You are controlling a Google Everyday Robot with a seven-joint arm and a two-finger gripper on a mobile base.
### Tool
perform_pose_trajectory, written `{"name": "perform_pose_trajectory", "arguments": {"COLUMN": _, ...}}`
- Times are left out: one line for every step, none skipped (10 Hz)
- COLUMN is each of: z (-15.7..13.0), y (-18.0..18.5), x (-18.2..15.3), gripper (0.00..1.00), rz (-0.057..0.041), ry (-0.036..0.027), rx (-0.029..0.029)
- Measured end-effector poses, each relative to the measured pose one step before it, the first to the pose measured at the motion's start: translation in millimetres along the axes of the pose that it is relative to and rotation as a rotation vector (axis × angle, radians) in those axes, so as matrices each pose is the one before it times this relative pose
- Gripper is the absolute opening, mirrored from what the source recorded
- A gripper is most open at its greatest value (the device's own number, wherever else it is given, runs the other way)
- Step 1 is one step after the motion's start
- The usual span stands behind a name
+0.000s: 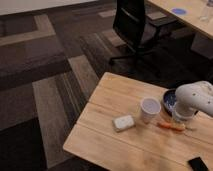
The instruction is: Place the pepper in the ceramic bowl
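In the camera view we are seeing the robot's white arm [197, 96] reaching in from the right over the light wooden table [110, 100]. Its gripper [182, 117] is hanging low, just above the right end of the small slender orange-red pepper [170, 126]; whether it is spread or closed we cannot tell. The pepper is lying flat on the table, seemingly not gripped, just in front of the round dark ceramic bowl [169, 100] with its blue inside. A white paper cup [150, 109] is standing left of the bowl, and a pale rectangular block [123, 122] is lying near the cup
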Motion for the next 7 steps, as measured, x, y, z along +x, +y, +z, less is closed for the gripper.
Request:
{"name": "perform_pose_trajectory", "arguments": {"z": -32.81, "y": -10.08, "x": 4.43, "gripper": 0.0, "rz": 0.04459, "ry": -0.0038, "rx": 0.0255}}
{"name": "perform_pose_trajectory", "arguments": {"z": -12.67, "y": -6.37, "x": 3.02, "gripper": 0.0, "rz": 0.01751, "ry": 0.00113, "rx": 0.01584}}
{"name": "perform_pose_trajectory", "arguments": {"z": -17.23, "y": -8.99, "x": 8.3, "gripper": 0.01, "rz": 0.04192, "ry": 0.00432, "rx": 0.01404}}
{"name": "perform_pose_trajectory", "arguments": {"z": -1.85, "y": 0.29, "x": 2.39, "gripper": 0.07, "rz": 0.01617, "ry": -0.00374, "rx": -0.0078}}
{"name": "perform_pose_trajectory", "arguments": {"z": 2.5, "y": 4.04, "x": 2.19, "gripper": 0.21, "rz": 0.01295, "ry": -0.00446, "rx": -0.01658}}
{"name": "perform_pose_trajectory", "arguments": {"z": 6.6, "y": 7.53, "x": -1.18, "gripper": 0.39, "rz": -0.00058, "ry": -0.00191, "rx": -0.01658}}
{"name": "perform_pose_trajectory", "arguments": {"z": 7.18, "y": 7.18, "x": 0.79, "gripper": 0.53, "rz": 0.00704, "ry": -0.00462, "rx": -0.00949}}
